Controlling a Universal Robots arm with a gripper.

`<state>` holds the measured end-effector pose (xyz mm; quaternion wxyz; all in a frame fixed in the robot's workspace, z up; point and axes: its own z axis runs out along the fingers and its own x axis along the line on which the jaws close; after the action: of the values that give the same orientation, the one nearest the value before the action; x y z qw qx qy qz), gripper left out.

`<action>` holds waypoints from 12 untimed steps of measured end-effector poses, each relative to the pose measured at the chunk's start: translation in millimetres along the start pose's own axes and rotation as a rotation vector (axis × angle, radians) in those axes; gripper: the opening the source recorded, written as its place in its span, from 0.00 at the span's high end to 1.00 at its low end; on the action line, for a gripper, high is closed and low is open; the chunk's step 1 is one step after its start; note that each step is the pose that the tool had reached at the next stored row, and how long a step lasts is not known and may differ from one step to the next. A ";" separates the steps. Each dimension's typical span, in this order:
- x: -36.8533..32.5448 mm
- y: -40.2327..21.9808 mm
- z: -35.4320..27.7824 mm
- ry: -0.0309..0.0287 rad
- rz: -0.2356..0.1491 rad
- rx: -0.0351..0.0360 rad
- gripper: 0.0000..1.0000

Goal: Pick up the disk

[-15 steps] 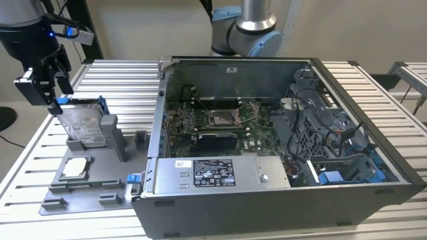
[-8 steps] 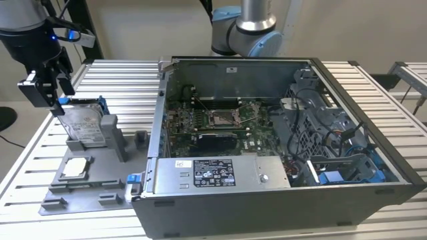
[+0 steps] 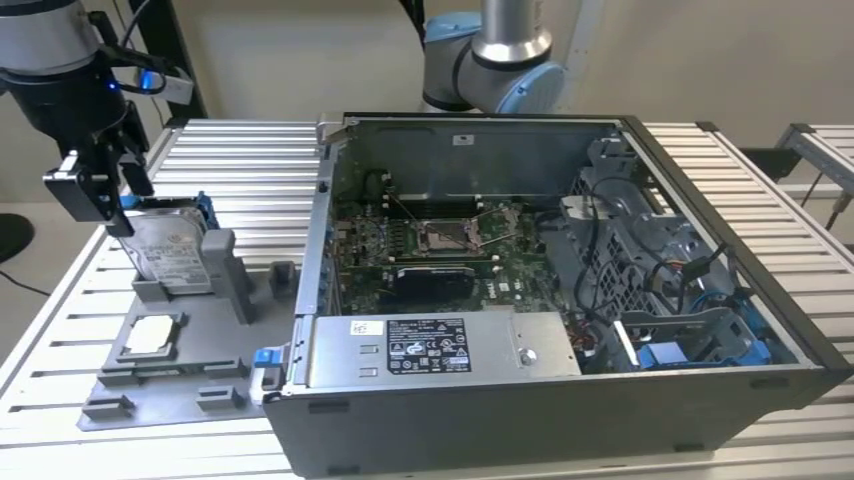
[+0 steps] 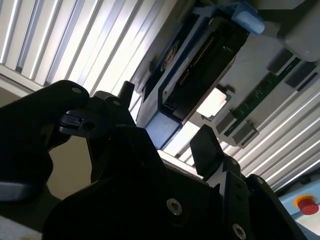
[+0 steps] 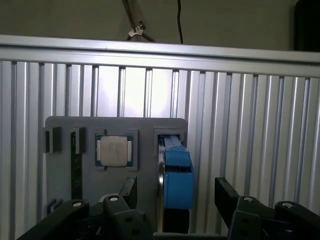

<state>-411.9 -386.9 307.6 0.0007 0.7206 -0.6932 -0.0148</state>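
the flat silver-grey metal disk (image 3: 171, 245) with blue plastic rails stands on edge in a slot of the grey plastic holder tray (image 3: 200, 372). the tray lies on the ribbed aluminium tabletop (image 3: 240, 160), to the exterior view's left of the open grey computer case (image 3: 534, 425). that view shows the disk's labelled face. in the first wrist view the disk (image 5: 177, 175) is seen edge-on, beside the small square silver chip (image 5: 115, 151). the black gripper (image 5: 175, 182) hangs near the disk's top, its fingers (image 5: 226, 192) spread wide on either side with gaps, gripping nothing. the second wrist view adds a red button (image 4: 306, 204).
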 end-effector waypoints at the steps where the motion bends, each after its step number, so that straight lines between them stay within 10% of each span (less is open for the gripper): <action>1: 0.0 0.0 1.2 -0.0002 0.000 0.0001 0.00; 12: 0.3 0.8 16.2 -0.0022 0.000 0.0185 0.00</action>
<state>-413.0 -386.9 291.4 -0.0068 0.7207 -0.6932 -0.0092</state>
